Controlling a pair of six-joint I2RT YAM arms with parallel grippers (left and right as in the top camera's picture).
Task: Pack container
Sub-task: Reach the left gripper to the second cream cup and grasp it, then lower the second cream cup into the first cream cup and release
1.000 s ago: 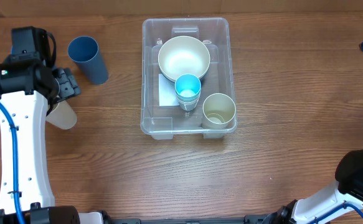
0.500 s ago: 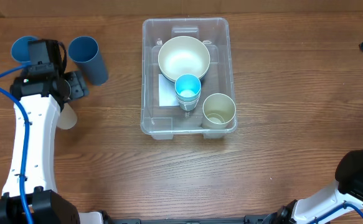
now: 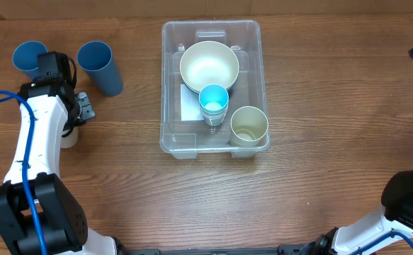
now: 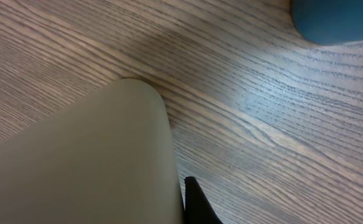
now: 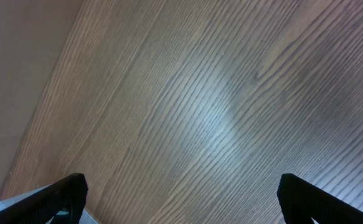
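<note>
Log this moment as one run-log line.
container: white bowl, light-blue cup, tan cup inside | left gripper: at loose tan cup, grip unclear | right gripper: open above table

Overhead straight down on table point(image 3: 334, 106), wrist views close above it

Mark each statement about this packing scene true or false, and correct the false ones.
1. The white bowl sits inside the container. True.
2. Three blue cups are outside the container. False: only two blue cups are outside it.
3. The right end effector grips a cup. False: it is open and holds nothing.
4. A beige cup sits in a corner of the container. True.
</note>
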